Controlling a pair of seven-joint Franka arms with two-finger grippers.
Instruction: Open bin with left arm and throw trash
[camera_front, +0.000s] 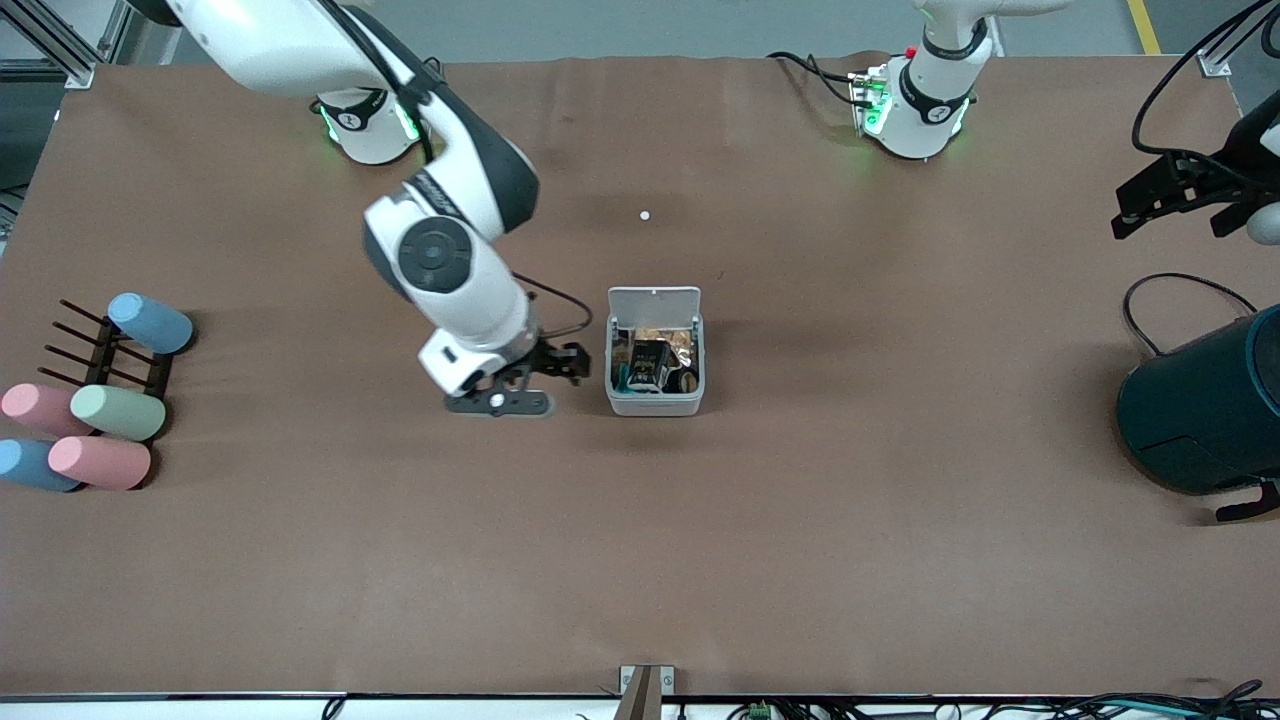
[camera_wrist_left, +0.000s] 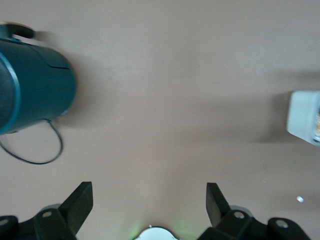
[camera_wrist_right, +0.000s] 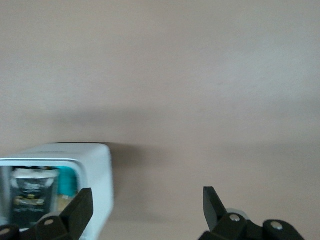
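Observation:
The light-grey bin (camera_front: 655, 402) stands mid-table with its white lid (camera_front: 654, 300) flipped up and open. Inside lie a black shiny wrapper (camera_front: 648, 362) and other bits; I cannot tell the rubber band or the ring apart. My right gripper (camera_front: 572, 366) is open and empty, raised beside the bin toward the right arm's end. The right wrist view shows the bin (camera_wrist_right: 97, 172) and wrapper (camera_wrist_right: 32, 197) next to that gripper (camera_wrist_right: 147, 205). My left gripper (camera_front: 1170, 225) is open and empty, raised near the teal cylinder. The left wrist view (camera_wrist_left: 148, 200) shows the bin (camera_wrist_left: 304, 117) farther off.
A big dark teal cylinder (camera_front: 1205, 405) lies at the left arm's end, with a black cable (camera_front: 1150, 300); it also shows in the left wrist view (camera_wrist_left: 35, 90). Pastel cylinders (camera_front: 118, 412) and a dark rack (camera_front: 110, 350) sit at the right arm's end. A white speck (camera_front: 645, 215) lies near the bases.

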